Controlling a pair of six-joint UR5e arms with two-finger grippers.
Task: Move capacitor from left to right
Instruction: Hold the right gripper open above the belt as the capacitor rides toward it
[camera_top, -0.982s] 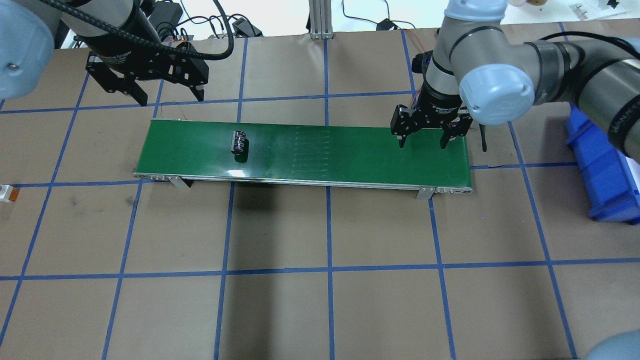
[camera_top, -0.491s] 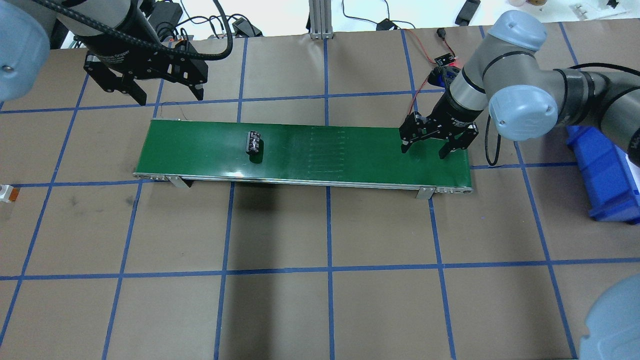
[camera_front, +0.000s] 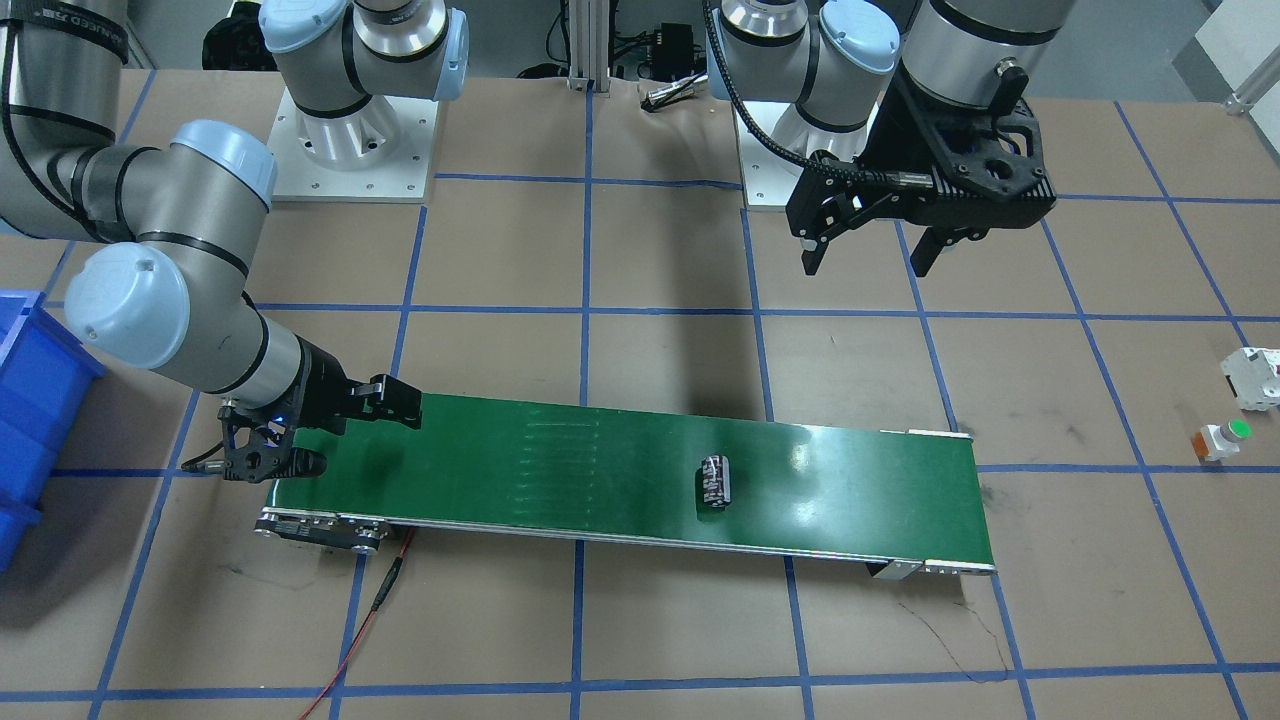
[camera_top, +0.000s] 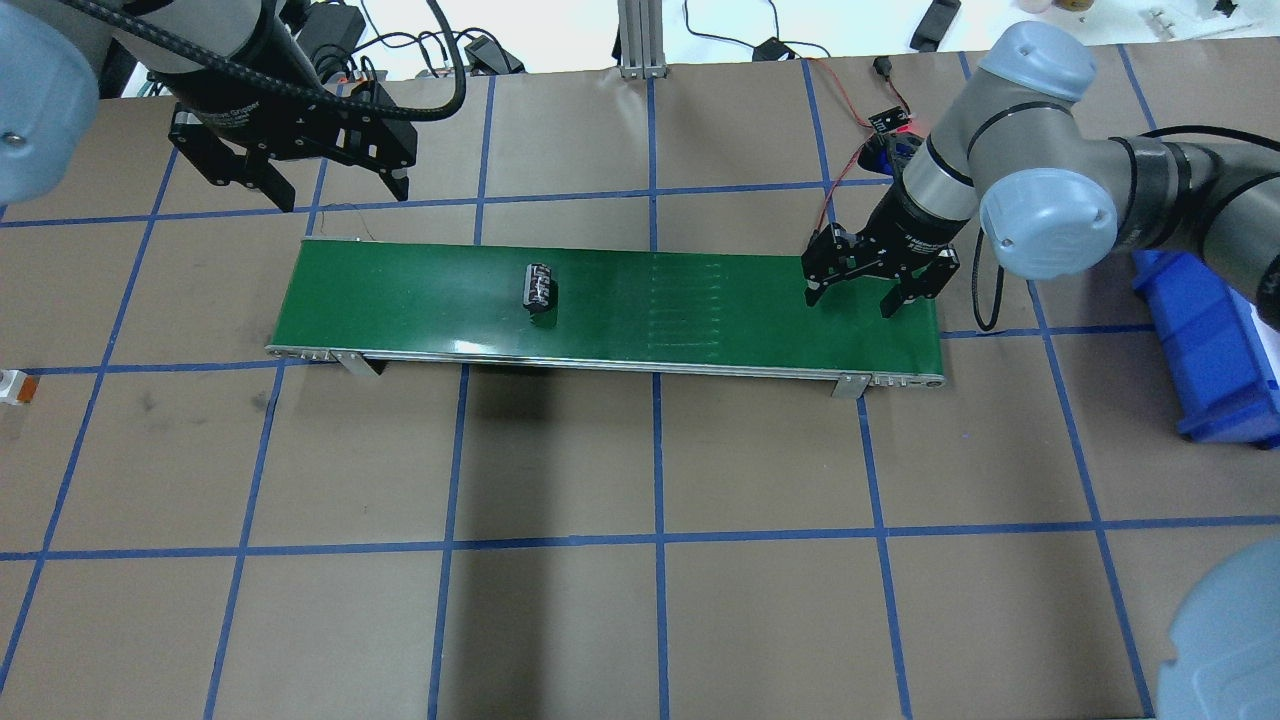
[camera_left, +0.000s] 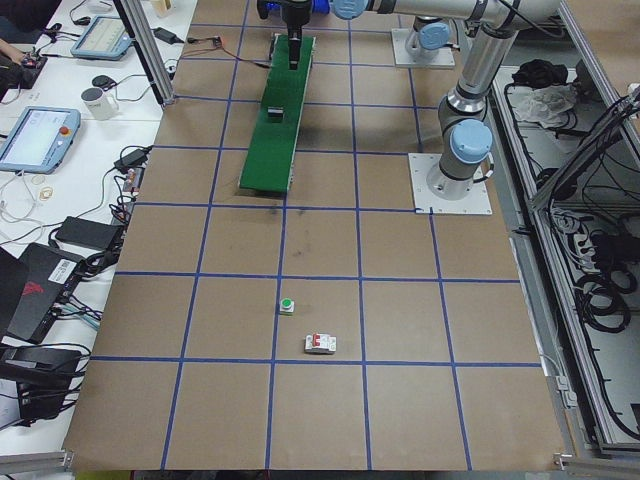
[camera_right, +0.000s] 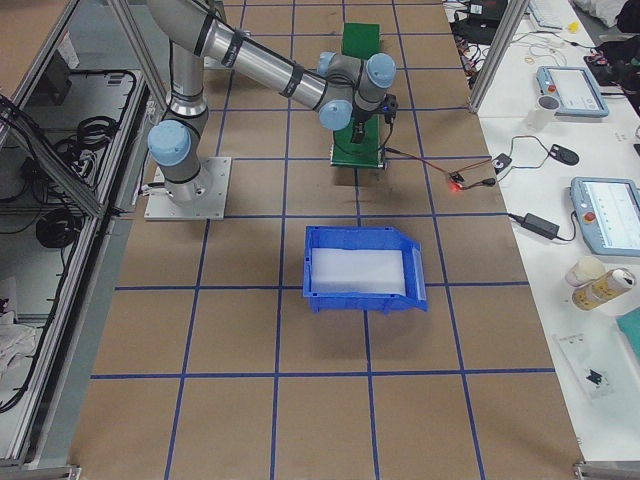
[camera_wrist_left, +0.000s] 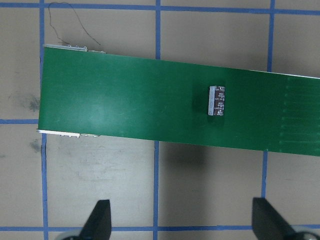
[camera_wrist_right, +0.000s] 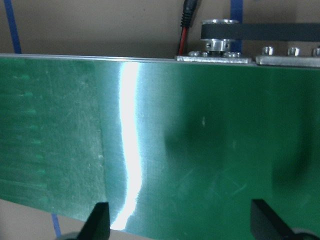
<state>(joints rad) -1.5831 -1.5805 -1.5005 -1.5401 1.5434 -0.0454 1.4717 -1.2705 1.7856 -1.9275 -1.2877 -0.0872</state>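
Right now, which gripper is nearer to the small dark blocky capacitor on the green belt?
Left, probably, by a small margin. The left gripper hangs high, to the capacitor's left; the right gripper sits low over the green belt's right end, farther along.

Setting: robotics lab, bench test cell.

Evidence:
- Two grey industrial arms (camera_right: 250, 65) bolted on white mounting plates (camera_left: 425, 200) to a paper-covered desk (camera_top: 550, 450).
- The desk is gridded with blue tape (camera_top: 657, 450).
- A small green conveyor (camera_top: 400, 300) sits on the desk, with a blue parts bin (camera_right: 362, 270) nearby.
- Aluminium extrusion posts (camera_left: 148, 55) stand at the edge.
- Side benches hold teach pendants (camera_left: 38, 135) and power bricks (camera_left: 75, 232).
- Cable bundles (camera_left: 600, 290) lie behind the bases.
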